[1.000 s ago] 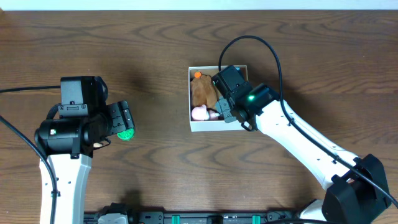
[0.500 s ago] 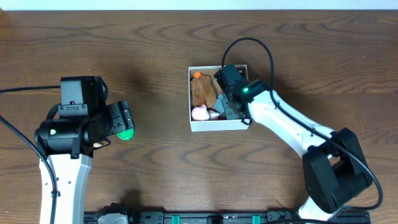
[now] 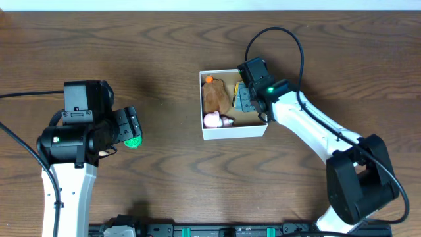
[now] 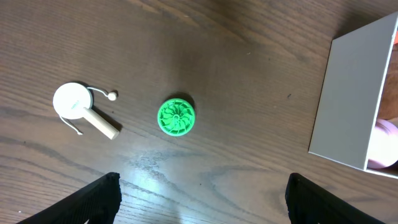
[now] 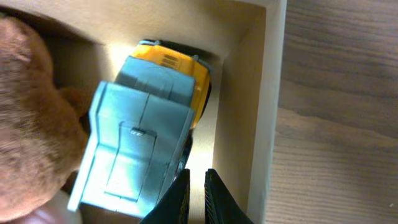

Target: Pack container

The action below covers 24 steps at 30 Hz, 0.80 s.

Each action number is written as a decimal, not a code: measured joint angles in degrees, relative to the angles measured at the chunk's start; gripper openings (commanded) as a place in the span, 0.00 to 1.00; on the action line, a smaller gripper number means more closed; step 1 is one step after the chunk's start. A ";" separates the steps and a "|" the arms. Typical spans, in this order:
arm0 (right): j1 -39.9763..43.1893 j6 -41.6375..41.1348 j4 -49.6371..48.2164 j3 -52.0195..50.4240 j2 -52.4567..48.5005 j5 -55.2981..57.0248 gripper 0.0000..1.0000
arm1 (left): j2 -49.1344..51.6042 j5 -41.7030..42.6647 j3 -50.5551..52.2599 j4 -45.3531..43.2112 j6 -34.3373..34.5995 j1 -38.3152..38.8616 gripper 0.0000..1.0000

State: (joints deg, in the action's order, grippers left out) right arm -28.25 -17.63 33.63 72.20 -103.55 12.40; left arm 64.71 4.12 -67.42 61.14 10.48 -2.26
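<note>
Right hand, fingers together, now nearer right wall of container.

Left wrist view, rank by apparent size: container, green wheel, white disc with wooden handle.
Container, largest though cropped
white disc with wooden handle
green wheel
The two round parts alone look alike; the handle tips it.
</note>
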 measured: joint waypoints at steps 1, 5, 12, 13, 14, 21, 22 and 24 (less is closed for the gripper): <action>-0.09 0.15 0.07 0.00 0.55 -0.13 0.12 | 0.00 0.00 0.00 0.02 0.00 0.00 0.85; -0.79 1.11 0.13 0.00 4.68 -0.42 0.18 | 0.00 0.00 0.00 0.04 0.00 0.00 0.85; 2.23 1.86 3.98 0.68 19.89 0.04 0.90 | 0.00 0.00 0.00 0.61 -0.26 0.00 0.98; 4.24 1.79 5.51 1.11 22.45 -0.07 0.99 | 0.02 0.02 0.00 0.61 -0.42 0.00 0.98; 6.78 1.27 7.26 1.53 24.94 -0.04 0.99 | 0.02 0.00 0.00 0.59 -0.46 0.00 0.98; 25.24 -1.03 22.97 2.54 30.80 -3.96 0.99 | 5.09 -0.46 0.00 -0.24 -0.90 0.00 0.98; 27.12 -1.25 24.04 2.05 30.25 -4.83 0.99 | 6.97 -0.68 0.00 -0.59 -0.94 0.00 0.98; 29.33 -1.40 25.11 0.81 29.09 -5.79 0.99 | 11.63 -1.11 -0.02 -1.73 -1.27 0.00 0.98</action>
State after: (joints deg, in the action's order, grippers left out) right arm 1.08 -19.03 58.74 73.01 -74.46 6.61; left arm 76.34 3.01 -67.44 59.42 9.21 -2.26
